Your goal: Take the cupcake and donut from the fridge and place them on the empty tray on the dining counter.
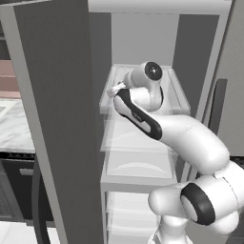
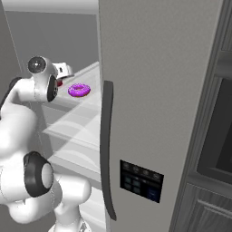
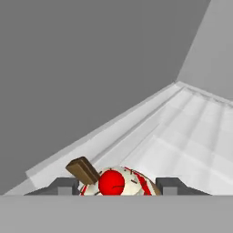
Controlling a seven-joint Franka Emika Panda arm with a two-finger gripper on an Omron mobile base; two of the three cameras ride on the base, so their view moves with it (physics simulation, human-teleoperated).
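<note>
Cupcake (image 3: 116, 182) nearest the hand camera: white frosting, red topping, brown stick at left, seated between the two dark fingertips (image 3: 63, 186). Gripper (image 3: 116, 187) closed on the cupcake, one tip on each side, contact apparent. Located on the translucent upper shelf (image 3: 182, 132) inside the fridge (image 1: 57, 95), away from the grey back wall. Donut (image 2: 79, 90), purple icing, lying flat on the same shelf, just right of the wrist in the right base view, apart from the gripper. Fridge door (image 2: 154, 90) closed at right, long dark handle (image 2: 106, 149), small dark control panel (image 2: 140, 180) low on its face. Arm (image 1: 190, 138) reaching in from the near side.
</note>
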